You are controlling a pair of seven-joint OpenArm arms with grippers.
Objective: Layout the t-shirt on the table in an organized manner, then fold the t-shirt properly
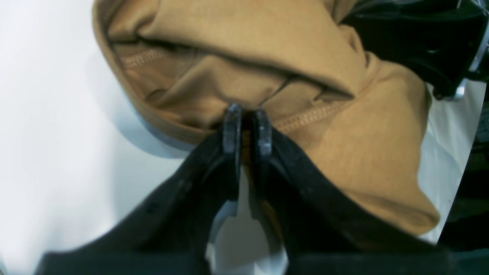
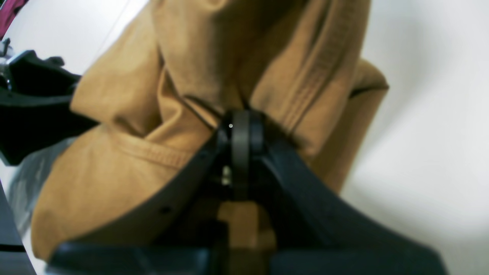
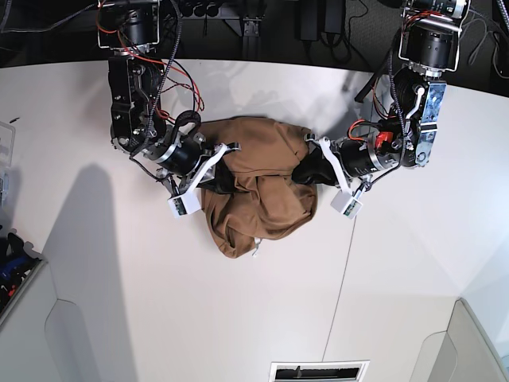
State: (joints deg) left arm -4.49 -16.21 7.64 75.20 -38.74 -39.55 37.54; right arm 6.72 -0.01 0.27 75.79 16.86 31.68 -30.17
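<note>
The t-shirt (image 3: 258, 191) lies bunched in a rumpled heap on the far middle of the tabletop (image 3: 159, 318), just left of the thin dark seam line (image 3: 338, 294), with a small white tag (image 3: 257, 254) poking out at its near edge. It is not yet laid flat: folds overlap and no sleeve or collar can be picked out for sure.

Both arms meet the heap from opposite sides. The left gripper (image 1: 247, 128), on the right of the base view, has its jaws nearly together with a thin layer of cloth pinched between them beside a stitched hem (image 1: 305, 118). The right gripper (image 2: 240, 130), on the left of the base view, is fully closed, with fabric gathered at its tips and tan cloth showing between its fingers, so it too seems to hold the shirt.

The risk, as I judge it, is that each gripper has caught several layers or a mid-fold rather than a clean edge; pulling apart would then twist the shirt instead of spreading it, or a thin pinch could slip free.

Hard to tell: which parts of the garment are held, since the wrist views are blurred and close. In the base view both sets of fingertips are buried in cloth.
</note>
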